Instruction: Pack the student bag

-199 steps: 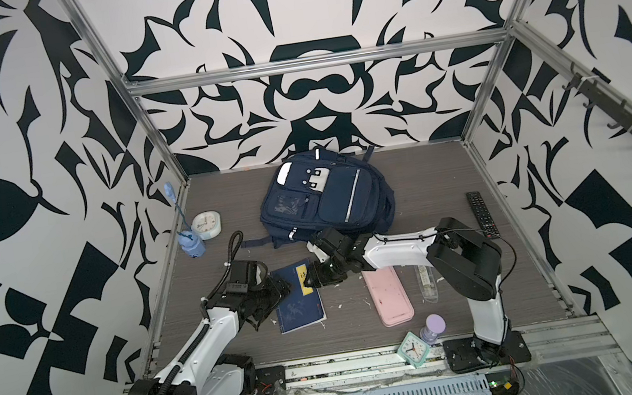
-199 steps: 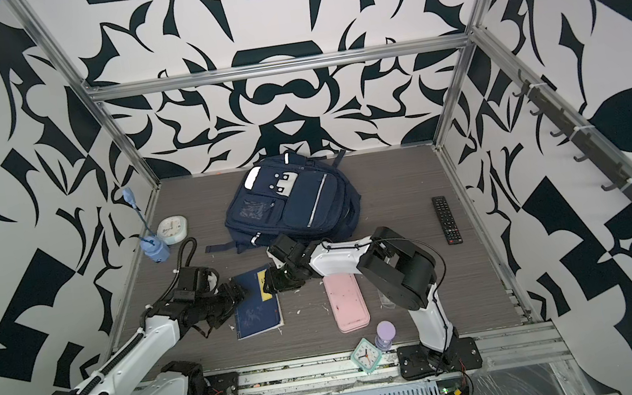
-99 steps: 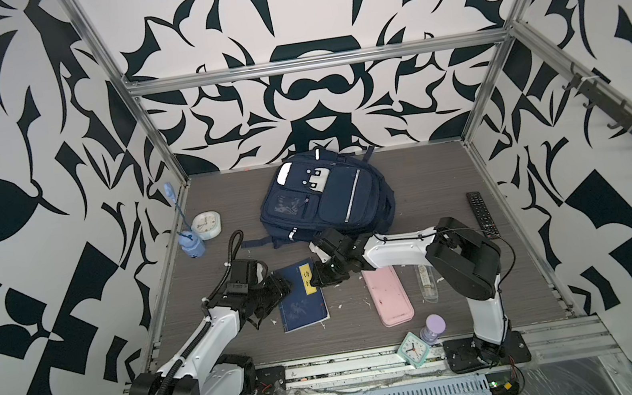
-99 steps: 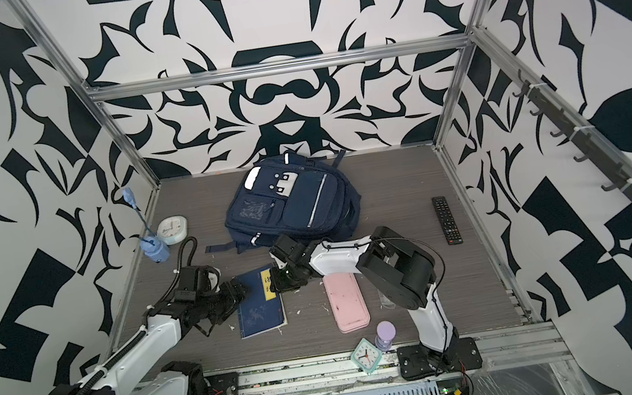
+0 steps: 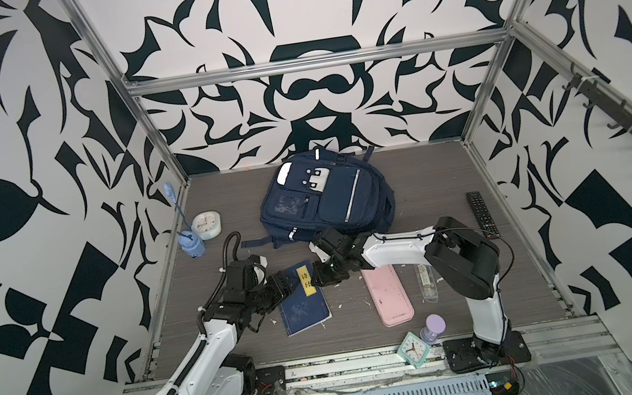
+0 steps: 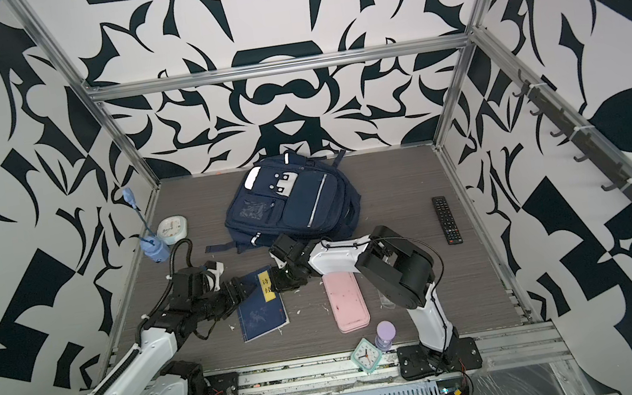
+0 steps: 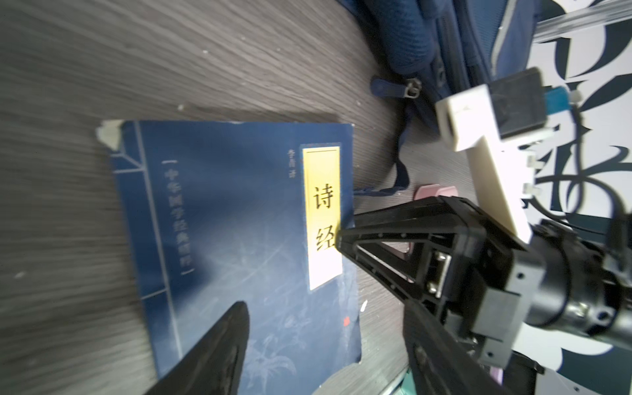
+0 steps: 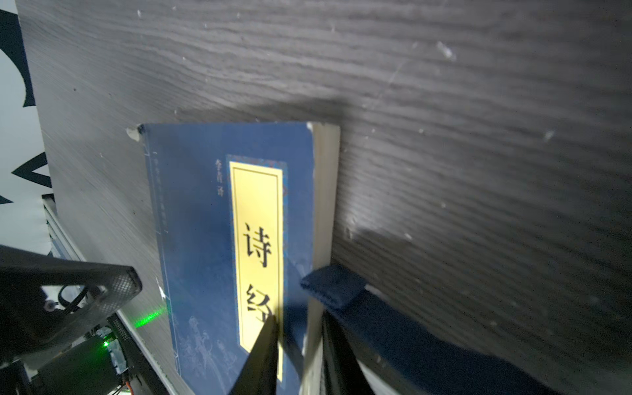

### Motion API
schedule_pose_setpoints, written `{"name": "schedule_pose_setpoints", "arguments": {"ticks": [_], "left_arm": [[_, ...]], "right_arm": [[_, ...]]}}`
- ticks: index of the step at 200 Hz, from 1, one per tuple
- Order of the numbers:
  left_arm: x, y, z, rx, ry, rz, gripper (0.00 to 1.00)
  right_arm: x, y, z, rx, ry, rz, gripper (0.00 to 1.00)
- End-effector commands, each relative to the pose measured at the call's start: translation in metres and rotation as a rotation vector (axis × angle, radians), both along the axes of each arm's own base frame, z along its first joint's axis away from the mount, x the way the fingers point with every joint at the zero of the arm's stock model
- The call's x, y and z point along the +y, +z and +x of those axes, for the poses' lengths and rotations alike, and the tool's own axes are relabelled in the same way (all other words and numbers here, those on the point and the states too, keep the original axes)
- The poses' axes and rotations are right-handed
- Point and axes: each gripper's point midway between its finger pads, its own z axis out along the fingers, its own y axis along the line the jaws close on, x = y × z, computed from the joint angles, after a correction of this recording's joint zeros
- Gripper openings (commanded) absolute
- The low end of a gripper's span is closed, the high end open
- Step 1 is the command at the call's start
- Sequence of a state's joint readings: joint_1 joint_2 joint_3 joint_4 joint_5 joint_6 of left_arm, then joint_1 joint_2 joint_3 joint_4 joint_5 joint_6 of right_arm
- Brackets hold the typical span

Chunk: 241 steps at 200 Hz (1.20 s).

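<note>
The student bag (image 5: 327,199) lies flat at the 12 o'clock end of the bench (image 5: 428,174), front side up. I cannot tell if its big zip is open. In the left wrist view most of the bag is cut off.

A blue book (image 5: 303,307) lies at 7 o'clock from the bag, close to it. The right claw (image 5: 316,280) pinches the book near its 1 o'clock corner. In the right wrist view one finger (image 8: 263,355) lies on the cover over the yellow label (image 7: 321,219), hiding part of the writing. The other finger sits at the page side. Both are cut off by the picture's edge, and I cannot tell if the book is lifted.

The left claw (image 5: 283,289) is wide open and holds nothing. It hangs over the book's 9 o'clock side and hides that edge in both top views.

A pink case (image 5: 387,295) lies at 3 o'clock from the book. The right arm (image 5: 397,248) covers a bit of its 12 o'clock end. A clear thing (image 5: 427,285) beside the case is half hidden by that arm and too hard to name. The end of a bag strap (image 8: 337,284) lies against the book's page side.
</note>
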<state>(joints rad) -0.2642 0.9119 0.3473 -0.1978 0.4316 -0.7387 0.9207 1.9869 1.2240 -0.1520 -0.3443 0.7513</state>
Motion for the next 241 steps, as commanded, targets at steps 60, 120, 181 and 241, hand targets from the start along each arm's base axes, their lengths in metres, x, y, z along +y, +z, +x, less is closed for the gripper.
{"name": "schedule_pose_setpoints", "arguments": {"ticks": [60, 120, 181, 241], "left_arm": [[0.050, -0.028, -0.016, 0.188, 0.111, 0.319, 0.74], [0.052, -0.047, -0.019, 0.273, 0.118, 0.344, 0.74], [0.027, -0.053, -0.018, 0.279, 0.029, 0.224, 0.74], [0.003, -0.031, -0.007, 0.156, -0.011, 0.061, 0.74]], "right_arm": [[-0.012, -0.016, -0.011, 0.028, 0.018, -0.081, 0.26], [-0.012, -0.014, -0.010, 0.022, 0.018, -0.080, 0.26], [-0.014, -0.016, -0.011, 0.025, 0.014, -0.085, 0.26], [-0.014, -0.018, -0.012, 0.029, 0.012, -0.084, 0.26]]}}
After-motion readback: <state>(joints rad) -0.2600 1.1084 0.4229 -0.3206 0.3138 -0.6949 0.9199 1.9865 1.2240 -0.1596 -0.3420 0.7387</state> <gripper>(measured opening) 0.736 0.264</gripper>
